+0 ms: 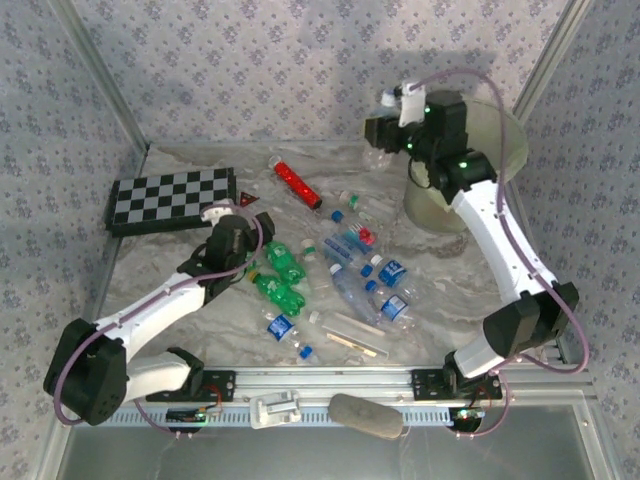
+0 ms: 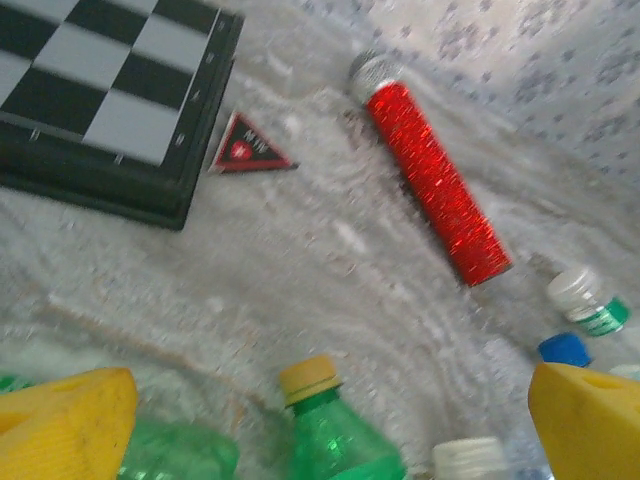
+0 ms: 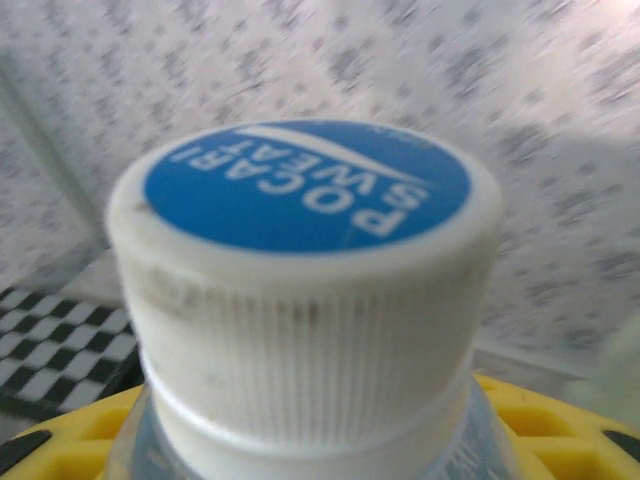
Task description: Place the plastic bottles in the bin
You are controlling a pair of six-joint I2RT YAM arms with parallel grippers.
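Note:
Several plastic bottles lie in a loose heap in the middle of the table (image 1: 420, 265): two green ones with yellow caps (image 1: 285, 262), and clear ones with blue labels (image 1: 392, 272). My left gripper (image 1: 238, 243) hangs open just left of the heap. In the left wrist view a green bottle (image 2: 330, 435) lies between its yellow fingers (image 2: 60, 425). My right gripper (image 1: 383, 130) is raised at the back, left of the pale-green bin (image 1: 505, 150). It is shut on a clear bottle with a white cap (image 3: 300, 290).
A red glitter tube (image 1: 298, 185) lies behind the heap, shown as the red tube (image 2: 435, 180) by the left wrist. The chequered board (image 1: 170, 198) sits at the back left, with a small red triangle (image 2: 250, 152) beside it. Patterned walls close in the table.

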